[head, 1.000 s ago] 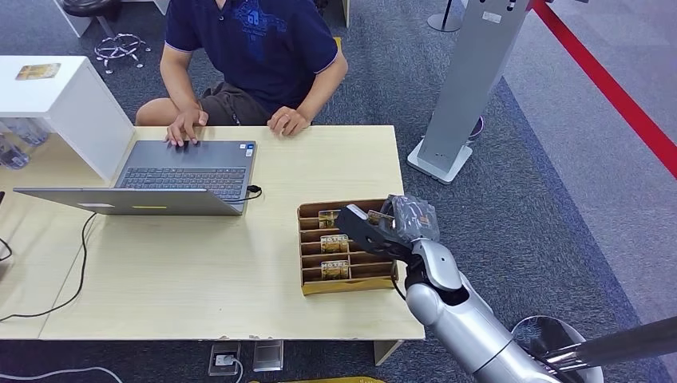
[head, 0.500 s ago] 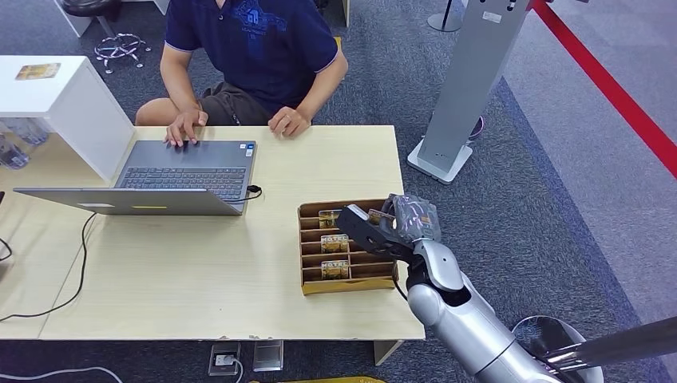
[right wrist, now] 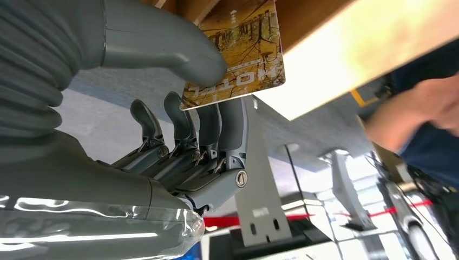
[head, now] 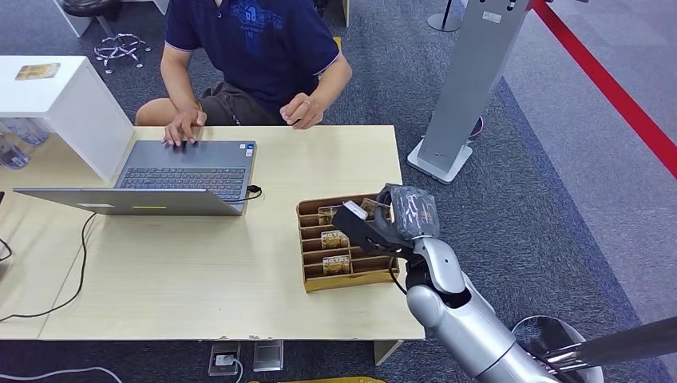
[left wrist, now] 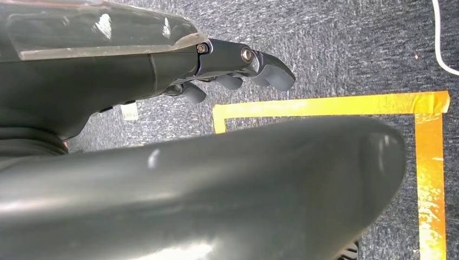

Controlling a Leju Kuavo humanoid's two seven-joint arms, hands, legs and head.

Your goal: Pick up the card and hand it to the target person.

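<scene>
While the right hand grips a card over the card box, these lines describe the moment.

Change since a second ago: the right hand has risen a little, and the box has turned slightly. The person's hand on the right of the picture has lifted off the table edge; the other hand stays on the laptop.

Right hand fingers: in the right wrist view the thumb presses the yellow card against the darker fingers, so the card is pinched and held, close to the box.

Left hand: in the left wrist view the left hand hangs above grey carpet with yellow tape; its fingers are open and hold nothing.

Counts: one person, seated across the table. One laptop, open. One brown slotted box. Three cards visible in its slots from the head view, plus the held one. One small card on a white stand at the far left.

Hidden or unclear: the right hand covers the far-right part of the box, so slots there cannot be checked. The held card's print reads upside down, like "HOTEL". The person is cut off at the top edge. The left thumb blurs across much of its view.
</scene>
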